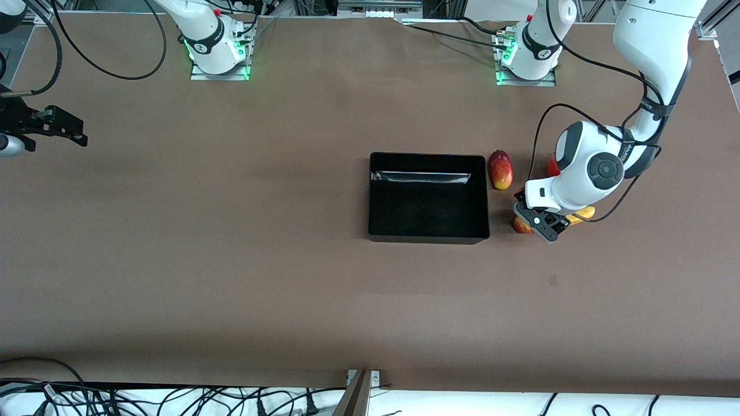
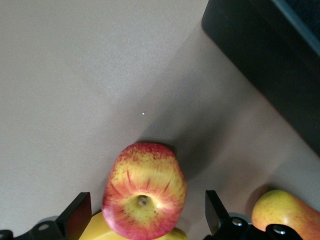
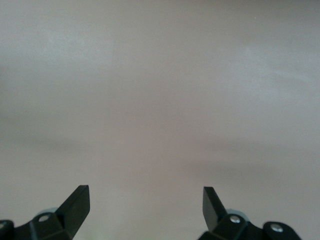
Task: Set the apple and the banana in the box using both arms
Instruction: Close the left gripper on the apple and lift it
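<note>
The apple (image 1: 521, 226) lies on the table beside the black box (image 1: 428, 234), toward the left arm's end. My left gripper (image 1: 541, 226) is low over it. In the left wrist view the apple (image 2: 144, 180) sits between the two spread fingers (image 2: 77, 215), with a gap on each side; the gripper (image 2: 146, 202) is open. The banana (image 1: 581, 214) lies against the apple, mostly hidden under the left wrist, with a yellow part showing in the wrist view (image 2: 100, 229). My right gripper (image 1: 72, 132) waits open at the right arm's end of the table; its view (image 3: 145, 196) shows only bare table.
An elongated red-yellow fruit (image 1: 500, 169) lies beside the box, farther from the front camera than the apple, and shows in the left wrist view (image 2: 282, 211). A red round fruit (image 1: 552, 167) is partly hidden by the left arm. The box corner (image 2: 270, 65) is close by.
</note>
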`<state>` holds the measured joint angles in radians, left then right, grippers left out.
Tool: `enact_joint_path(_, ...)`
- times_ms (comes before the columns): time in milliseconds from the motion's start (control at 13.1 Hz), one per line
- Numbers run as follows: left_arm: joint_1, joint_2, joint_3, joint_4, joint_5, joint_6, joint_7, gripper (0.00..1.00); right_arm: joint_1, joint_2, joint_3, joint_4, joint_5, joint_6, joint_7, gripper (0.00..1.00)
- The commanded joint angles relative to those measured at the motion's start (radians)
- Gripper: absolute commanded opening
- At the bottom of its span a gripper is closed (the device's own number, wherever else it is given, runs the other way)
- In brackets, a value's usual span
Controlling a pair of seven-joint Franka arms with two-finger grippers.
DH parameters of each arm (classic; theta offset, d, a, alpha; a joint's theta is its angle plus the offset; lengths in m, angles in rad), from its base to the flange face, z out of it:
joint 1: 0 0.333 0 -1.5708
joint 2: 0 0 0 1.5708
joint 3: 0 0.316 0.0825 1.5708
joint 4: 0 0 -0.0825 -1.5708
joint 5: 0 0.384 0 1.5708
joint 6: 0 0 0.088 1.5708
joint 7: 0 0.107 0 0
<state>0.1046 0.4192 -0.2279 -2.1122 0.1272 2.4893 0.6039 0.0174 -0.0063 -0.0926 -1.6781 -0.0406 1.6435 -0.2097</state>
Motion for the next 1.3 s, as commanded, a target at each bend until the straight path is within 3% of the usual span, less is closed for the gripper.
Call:
enact_joint_path(0, 0.001, 0.027, 0.004, 0.000, 0.042, 0.048, 0.016, 1.00, -0.011, 0.009, 0.005, 0.024, -0.005, -0.011, -0.013, 1.00)
enact_joint_path(383, 0.001, 0.061, 0.010, 0.005, 0.035, 0.072, 0.001, 1.00, -0.010, 0.009, 0.005, 0.024, -0.002, -0.011, -0.011, 1.00)
enact_joint_path(460, 0.001, 0.062, 0.010, 0.006, 0.034, 0.072, 0.001, 0.90, -0.010, 0.009, 0.005, 0.024, -0.002, -0.011, -0.011, 1.00)
enact_joint_path(536, 0.001, 0.061, 0.013, 0.006, 0.037, 0.072, 0.002, 0.39, -0.011, 0.009, 0.005, 0.024, -0.002, -0.011, -0.011, 1.00)
enact_joint_path(613, 0.001, 0.059, 0.013, 0.006, 0.038, 0.072, 0.002, 0.01, -0.011, 0.009, 0.005, 0.024, -0.002, -0.011, -0.011, 1.00)
enact_joint_path(766, 0.001, 0.041, 0.013, 0.006, 0.043, 0.068, 0.002, 0.00, -0.011, 0.009, 0.005, 0.024, -0.002, -0.010, -0.011, 1.00)
enact_joint_path(996, -0.008, -0.106, 0.010, 0.009, 0.029, -0.022, -0.001, 0.00, -0.011, 0.011, 0.005, 0.024, -0.002, -0.011, -0.011, 1.00)
enact_joint_path(1226, -0.141, -0.268, 0.009, 0.023, -0.035, -0.169, -0.135, 0.00, -0.011, 0.009, 0.005, 0.024, -0.002, -0.011, -0.011, 1.00)
